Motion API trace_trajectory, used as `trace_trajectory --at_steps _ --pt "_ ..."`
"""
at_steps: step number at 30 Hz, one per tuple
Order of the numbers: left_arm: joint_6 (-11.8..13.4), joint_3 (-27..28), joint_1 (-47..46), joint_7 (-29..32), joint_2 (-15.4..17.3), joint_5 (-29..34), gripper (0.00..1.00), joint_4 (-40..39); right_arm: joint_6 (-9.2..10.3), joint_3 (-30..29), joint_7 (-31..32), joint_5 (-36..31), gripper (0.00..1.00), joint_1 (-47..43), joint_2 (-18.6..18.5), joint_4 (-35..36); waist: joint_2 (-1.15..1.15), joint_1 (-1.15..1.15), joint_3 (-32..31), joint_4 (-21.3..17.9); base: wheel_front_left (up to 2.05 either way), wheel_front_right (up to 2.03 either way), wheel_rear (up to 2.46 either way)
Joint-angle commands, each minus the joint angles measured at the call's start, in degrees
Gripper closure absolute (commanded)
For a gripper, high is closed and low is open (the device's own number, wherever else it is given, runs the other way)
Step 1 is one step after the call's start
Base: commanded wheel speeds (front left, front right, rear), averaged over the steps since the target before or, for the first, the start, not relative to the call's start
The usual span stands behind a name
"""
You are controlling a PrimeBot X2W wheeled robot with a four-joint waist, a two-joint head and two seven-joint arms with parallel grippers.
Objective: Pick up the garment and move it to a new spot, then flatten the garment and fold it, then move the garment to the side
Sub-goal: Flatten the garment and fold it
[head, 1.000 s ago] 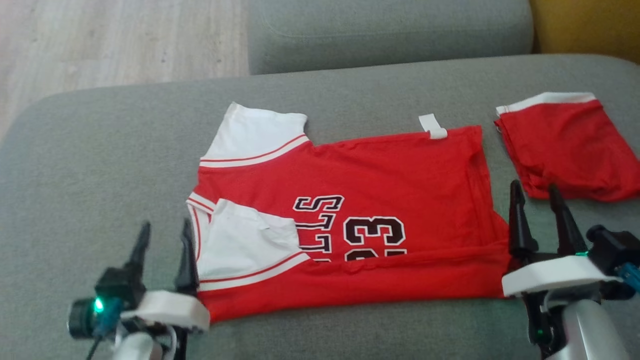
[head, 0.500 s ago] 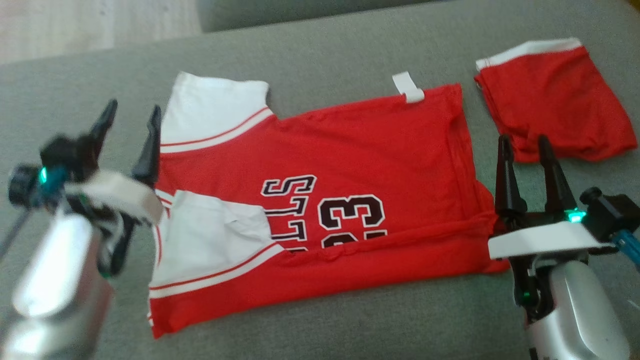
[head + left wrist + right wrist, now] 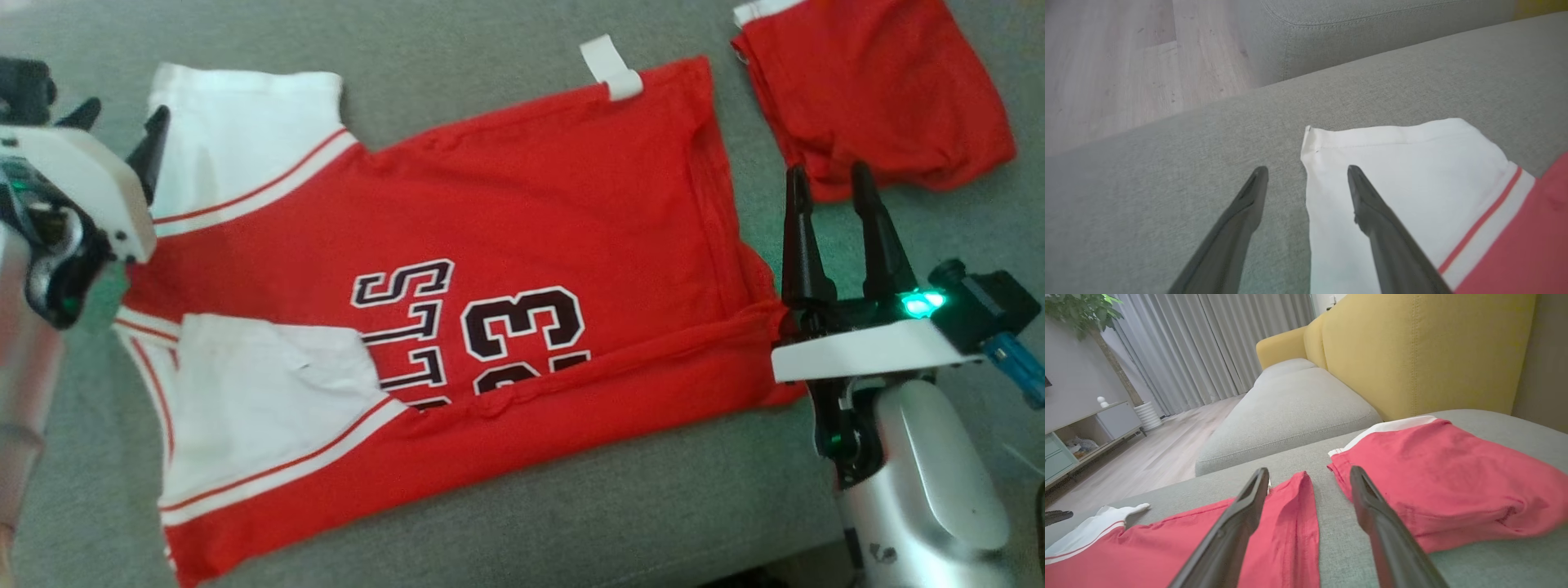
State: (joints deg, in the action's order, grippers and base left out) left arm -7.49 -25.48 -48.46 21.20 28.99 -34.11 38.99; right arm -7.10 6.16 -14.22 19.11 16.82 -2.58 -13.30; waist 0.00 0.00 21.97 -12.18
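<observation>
Changing just now: your left gripper (image 3: 121,124) has travelled from beside the near sleeve (image 3: 261,400) to the far sleeve (image 3: 237,139). The head camera has tipped down too, so the jersey's drift in that view is the camera, not the cloth.
Jersey (image 3: 506,212): it lies spread on the grey sofa cushion (image 3: 490,506), collar end to the left and hem to the right. Its near edge is already turned over in a long band, with the near sleeve folded in on top.
Left fingers: apart and holding nothing. In the wrist view they straddle the far sleeve's left edge, one over white cloth, one over cushion.
Right gripper (image 3: 829,171): fingers apart and empty, just beside the hem's near right corner.
Meaning for the task: you look set to take the far side next, so folding seems about half done; the move aside is not yet begun.
Hard to tell: whether the left fingers touch the sleeve or hang above it.
Hidden: the lettering (image 3: 465,335) is partly covered by the near fold and sleeve.
Cut off: the red shorts (image 3: 873,90), far right, run past the view's top edge.
</observation>
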Motion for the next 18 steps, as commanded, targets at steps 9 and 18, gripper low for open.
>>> trace_trajectory --at_steps 9,18 --pt "0.01 -2.20 -8.27 2.12 5.70 -5.17 0.00 3.77 -0.39 2.87 -0.74 1.03 0.00 2.01 -0.30 1.46 0.00 0.00 4.39 -3.35 0.00 0.00 0.00" --pt "0.01 -6.85 -11.34 2.45 7.15 -8.36 0.00 5.89 -0.39 2.20 -0.77 1.30 0.00 2.16 -0.30 1.85 0.00 0.00 5.90 -3.93 0.00 0.00 0.00"
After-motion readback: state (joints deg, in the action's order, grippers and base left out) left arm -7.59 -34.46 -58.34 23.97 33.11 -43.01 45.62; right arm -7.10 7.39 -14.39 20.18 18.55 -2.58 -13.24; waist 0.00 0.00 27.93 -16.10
